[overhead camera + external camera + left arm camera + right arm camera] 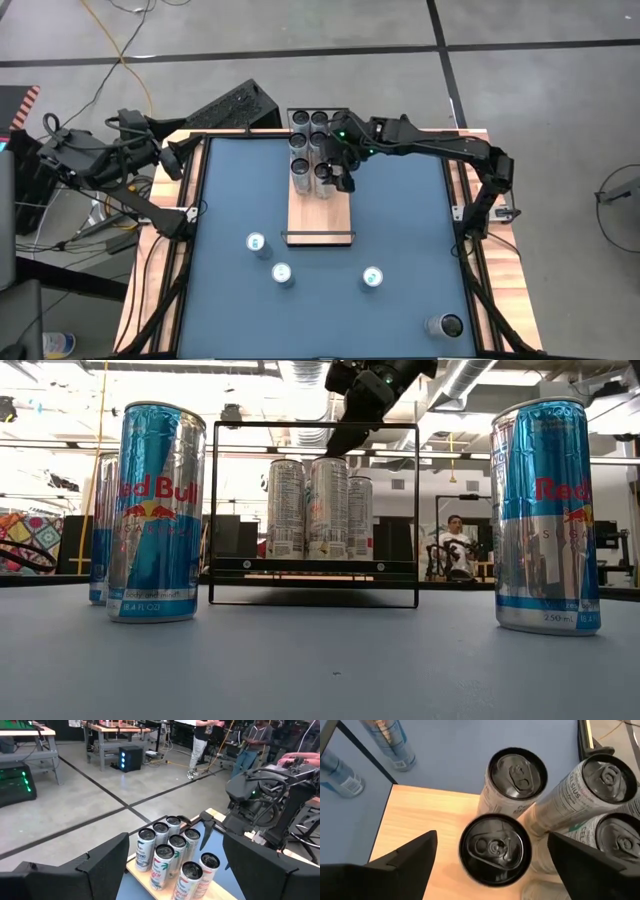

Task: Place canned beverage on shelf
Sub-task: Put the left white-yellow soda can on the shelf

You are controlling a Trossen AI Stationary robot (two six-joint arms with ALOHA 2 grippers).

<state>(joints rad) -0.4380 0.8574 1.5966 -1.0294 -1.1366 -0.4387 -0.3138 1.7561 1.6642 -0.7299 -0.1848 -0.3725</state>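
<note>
We see the right gripper (490, 865), fingers apart, hovering over a black-topped white slim beverage can (495, 849) standing with others on the long light-wood shelf (320, 212), the left gripper (172, 870) open off the blue table (400, 220).

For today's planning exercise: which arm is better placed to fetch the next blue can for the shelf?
Probably the right. Its open gripper hovers over the shelf; the blue cans stand just beyond. The left gripper waits at the table's far-left corner.
</note>
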